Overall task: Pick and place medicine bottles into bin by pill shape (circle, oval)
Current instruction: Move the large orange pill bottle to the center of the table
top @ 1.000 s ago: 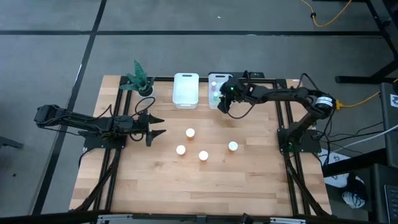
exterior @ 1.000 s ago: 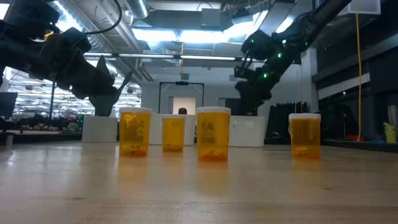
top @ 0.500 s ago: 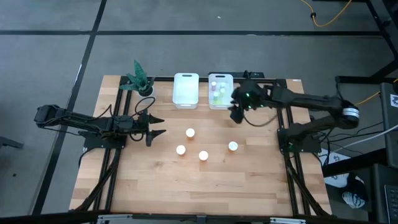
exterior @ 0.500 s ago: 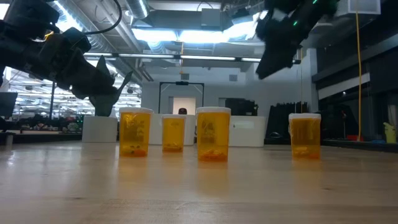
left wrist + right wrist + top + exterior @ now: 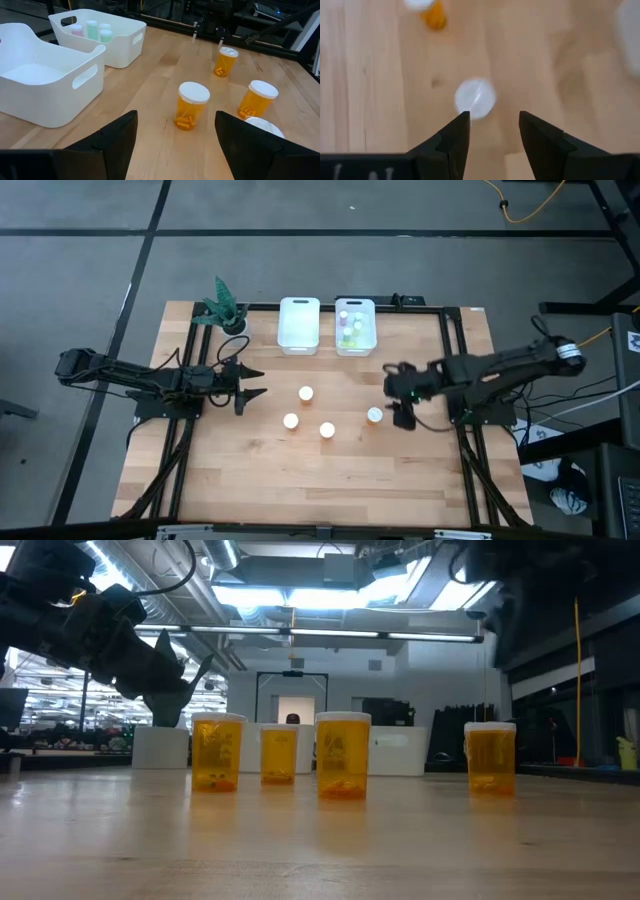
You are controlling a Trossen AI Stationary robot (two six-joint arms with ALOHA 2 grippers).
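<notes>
No text, label, brand, number or sign can be read in any view. The amber medicine bottles (image 5: 342, 755) standing on the tabletop (image 5: 320, 840) carry no legible print on their bodies or white caps, and the two white bins (image 5: 47, 80) are plain. Nothing in the room behind the tabletop is readable either.

Even, bright overhead light on the table (image 5: 400, 470) – shadows faint and short. Low view backlit by ceiling strip lights (image 5: 300, 595), glare there, arms reduced to dark silhouettes. Right wrist view motion-blurred – white cap (image 5: 475, 98) and orange bottle (image 5: 432, 15) smeared. Left wrist view sharp, fingers (image 5: 117, 137) soft.
</notes>
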